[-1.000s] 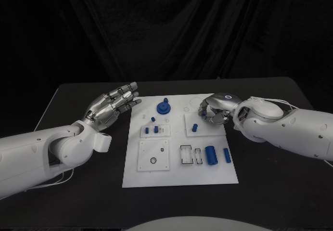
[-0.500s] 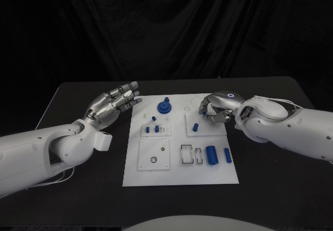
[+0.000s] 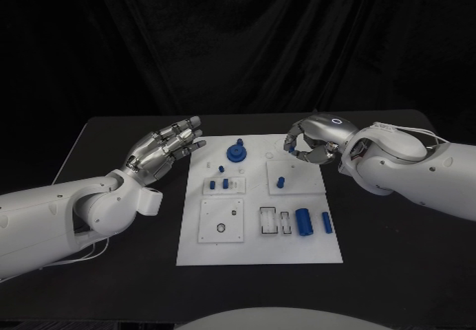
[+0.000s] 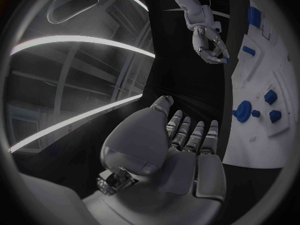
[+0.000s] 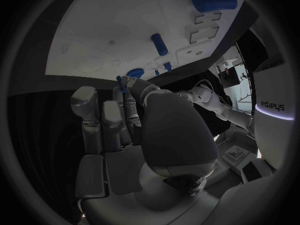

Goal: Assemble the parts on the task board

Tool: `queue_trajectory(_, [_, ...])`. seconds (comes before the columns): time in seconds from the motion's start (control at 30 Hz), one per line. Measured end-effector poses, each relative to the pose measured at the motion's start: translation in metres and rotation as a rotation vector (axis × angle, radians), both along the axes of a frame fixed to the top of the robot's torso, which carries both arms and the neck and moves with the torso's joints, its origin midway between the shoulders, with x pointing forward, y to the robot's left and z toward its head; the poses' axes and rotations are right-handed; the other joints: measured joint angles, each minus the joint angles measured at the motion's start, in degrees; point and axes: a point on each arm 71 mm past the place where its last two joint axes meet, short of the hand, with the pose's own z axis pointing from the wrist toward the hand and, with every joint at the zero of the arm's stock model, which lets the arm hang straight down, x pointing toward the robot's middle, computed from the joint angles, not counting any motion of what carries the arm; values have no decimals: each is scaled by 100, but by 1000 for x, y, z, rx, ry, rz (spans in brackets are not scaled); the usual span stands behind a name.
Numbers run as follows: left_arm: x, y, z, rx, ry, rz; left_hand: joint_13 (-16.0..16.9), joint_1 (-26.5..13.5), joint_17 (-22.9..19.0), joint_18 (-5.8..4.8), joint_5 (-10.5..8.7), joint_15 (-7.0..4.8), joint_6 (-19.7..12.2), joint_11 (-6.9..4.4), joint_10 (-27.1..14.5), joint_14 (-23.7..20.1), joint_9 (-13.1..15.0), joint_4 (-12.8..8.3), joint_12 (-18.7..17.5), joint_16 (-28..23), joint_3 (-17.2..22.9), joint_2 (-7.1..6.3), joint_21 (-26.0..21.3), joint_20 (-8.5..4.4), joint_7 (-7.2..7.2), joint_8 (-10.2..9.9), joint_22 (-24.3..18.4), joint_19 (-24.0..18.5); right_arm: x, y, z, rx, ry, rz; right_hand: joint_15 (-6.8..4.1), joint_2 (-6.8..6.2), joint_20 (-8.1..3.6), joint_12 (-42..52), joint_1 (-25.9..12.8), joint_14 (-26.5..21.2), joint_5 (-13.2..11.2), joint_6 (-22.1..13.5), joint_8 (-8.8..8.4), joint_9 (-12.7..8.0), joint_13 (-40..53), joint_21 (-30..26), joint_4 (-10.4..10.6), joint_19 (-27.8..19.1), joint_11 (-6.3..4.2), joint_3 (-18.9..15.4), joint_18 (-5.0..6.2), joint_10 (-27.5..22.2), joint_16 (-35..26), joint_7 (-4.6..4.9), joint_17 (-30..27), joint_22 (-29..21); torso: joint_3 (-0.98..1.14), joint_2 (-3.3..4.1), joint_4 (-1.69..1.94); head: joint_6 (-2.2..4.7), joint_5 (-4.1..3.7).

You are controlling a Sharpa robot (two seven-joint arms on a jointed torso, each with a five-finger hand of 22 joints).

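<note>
Right robot hand (image 3: 309, 143) hovers over board's far right corner, pinching a small blue peg (image 5: 119, 80) in curled fingertips. Left robot hand (image 3: 164, 149) spread, empty, beside white board (image 3: 256, 244) on black counter (image 3: 397, 240). Robot's torso reads "sharpa" (image 5: 272, 105).

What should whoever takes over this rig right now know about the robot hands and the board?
Left robot hand open, holding nothing, beside the task board's left edge.
Right robot hand above the board's far right corner, pinching a small blue part.
On the board: blue knob, upright peg, two cylinders lying flat.
Left: seat the held part, likely the cylinders too.
</note>
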Motion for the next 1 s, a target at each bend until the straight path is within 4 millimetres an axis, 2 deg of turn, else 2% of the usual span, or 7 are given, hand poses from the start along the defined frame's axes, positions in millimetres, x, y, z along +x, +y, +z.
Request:
queue_trajectory(0.17, [0, -1, 0, -1, 0, -1, 0, 0, -1, 0, 0, 0, 0, 0, 0, 0, 0, 1, 0, 0, -1, 0, 0, 0, 0, 0, 0, 0, -10, 12, 2, 16, 10, 36, 0, 0, 0, -10, 0, 0, -21, 0, -22, 5, 0, 44, 0, 0, 0, 0, 0, 0, 0, 0, 71, 0, -2, 1, 1, -36, 20])
queue_trajectory(0.33, [1, -1, 0, 0, 0, 0, 0, 0, -1, 0, 0, 0, 20, 0, 0, 0, 0, 17, 0, 0, 14, 0, 0, 0, 20, 0, -1, 0, -30, 36, 2, 40, 27, 112, 5, 0, 0, -28, 0, 11, -22, -40, -22, 14, -9, 89, -12, 0, -6, 12, 0, 31, 0, 1, 156, 0, -5, -1, 0, -94, 49])
queue_trajectory(0.57, [2, -2, -1, 0, 0, -2, 0, -22, -1, 0, 0, 0, -1, 0, 0, 0, 0, 1, 0, 0, 30, -23, 0, 0, 42, 0, 10, 0, -51, 70, -9, 58, 67, 207, 0, -7, 0, -45, -7, 43, -22, -40, -22, 22, -14, 127, -21, 0, 1, 21, 0, 40, 24, 1, 189, 4, 1, -1, 2, -204, 102])
queue_trajectory(0.77, [3, -4, -1, 0, -1, -4, 0, -36, -1, 1, 0, 21, 19, 0, 0, 21, 0, 2, 0, 0, 63, -9, 0, 0, 62, 0, 35, 0, -61, 95, -24, 48, 106, 260, 0, -7, 1, -61, -7, 42, -44, -40, -42, 34, -13, 127, -22, 0, -10, 21, 0, 52, 24, 1, 186, 4, 7, 4, 3, -318, 220])
queue_trajectory(0.9, [4, -4, -2, -1, -1, -5, 0, -47, -1, 0, 0, 21, 19, 0, 0, 21, 0, -6, 0, 0, 69, 2, 0, -1, 62, 0, 44, 42, -63, 105, -34, 36, 131, 278, 0, -7, 1, -67, -7, 43, -45, -40, -49, 34, -14, 127, -4, 0, -17, 38, 0, 59, 24, 1, 186, 4, 7, 5, 4, -386, 269])
queue_trajectory(1.0, [4, -4, -2, -1, 0, -5, -1, -47, -1, 0, 0, 20, 17, 0, 0, 21, 0, -6, 2, 0, 69, 2, 3, -1, 64, 0, 45, 42, -64, 113, -40, 25, 146, 289, 15, -6, 1, -71, -8, 58, -45, -40, -49, 41, -15, 127, -4, 0, -17, 38, 0, 59, 24, 1, 187, 3, 2, 4, 5, -410, 295])
